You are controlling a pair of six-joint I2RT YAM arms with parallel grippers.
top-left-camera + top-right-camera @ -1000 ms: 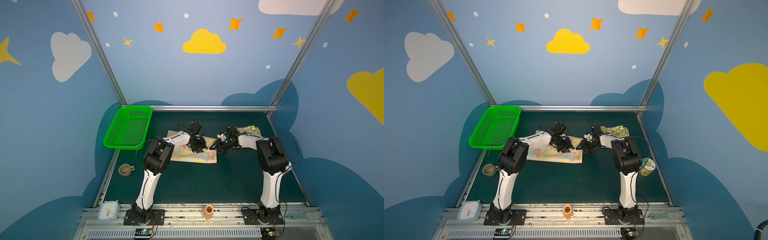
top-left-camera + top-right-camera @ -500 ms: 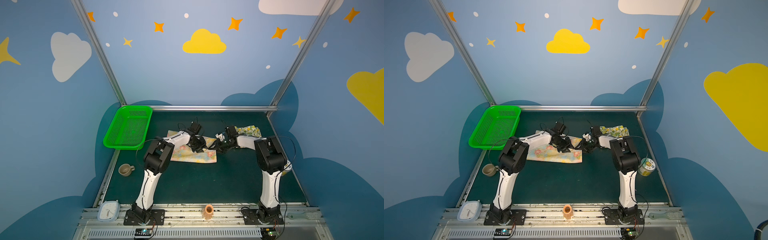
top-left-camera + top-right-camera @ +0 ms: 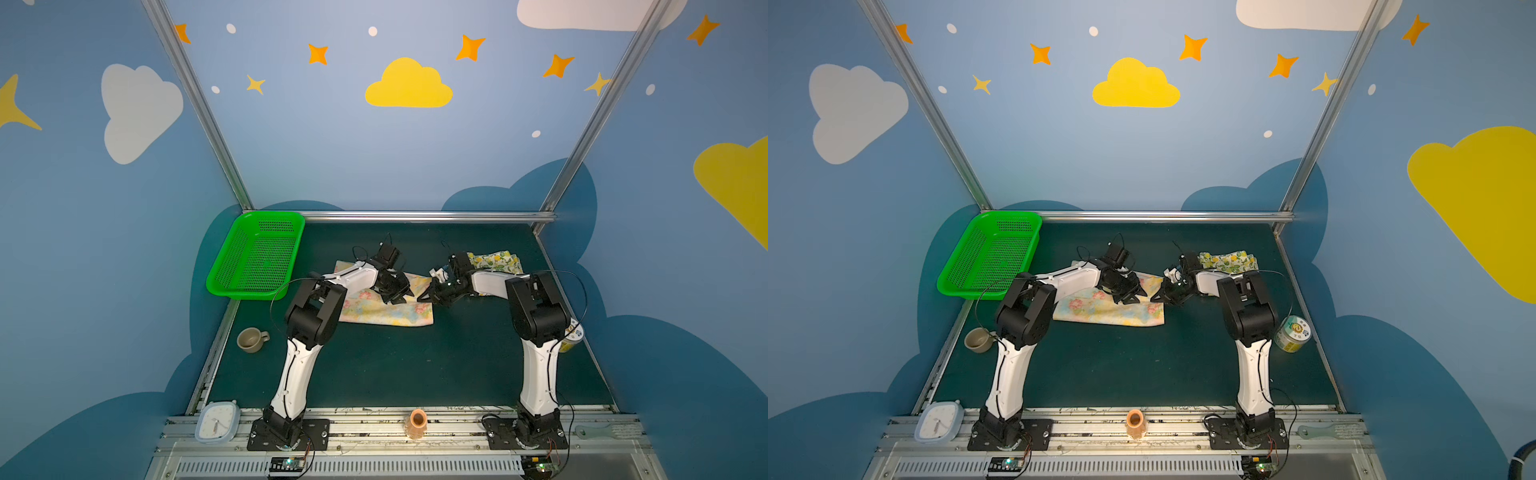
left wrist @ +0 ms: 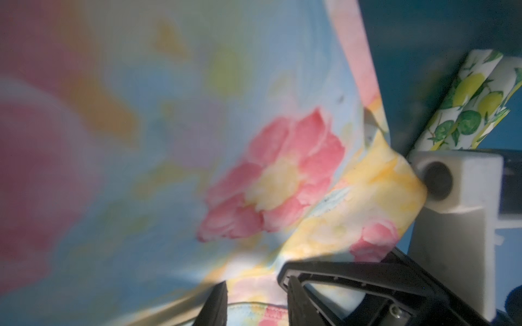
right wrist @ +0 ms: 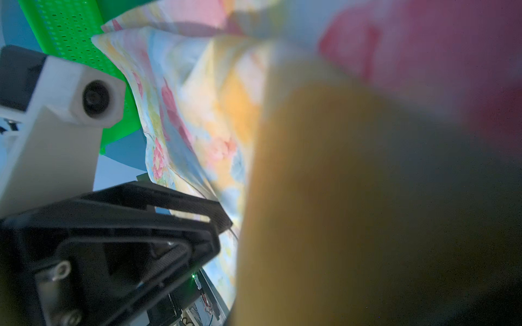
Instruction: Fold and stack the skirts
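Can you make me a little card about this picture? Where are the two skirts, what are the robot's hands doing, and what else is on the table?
flower skirt: spread mid-table, under both grippers
lemon skirt: far right, apart from the flower skirt
left gripper: jaws apart, over the flower skirt
right gripper: shut, seemingly pinching the flower skirt's right edge
green basket: far left corner
other things: mug, clock, can
skirts stacked: not yet

White arm links (image 3: pixel 295 374), black joints (image 3: pixel 316 311), thin black cables (image 3: pixel 271 307), bolted black baseplates (image 3: pixel 318 432)
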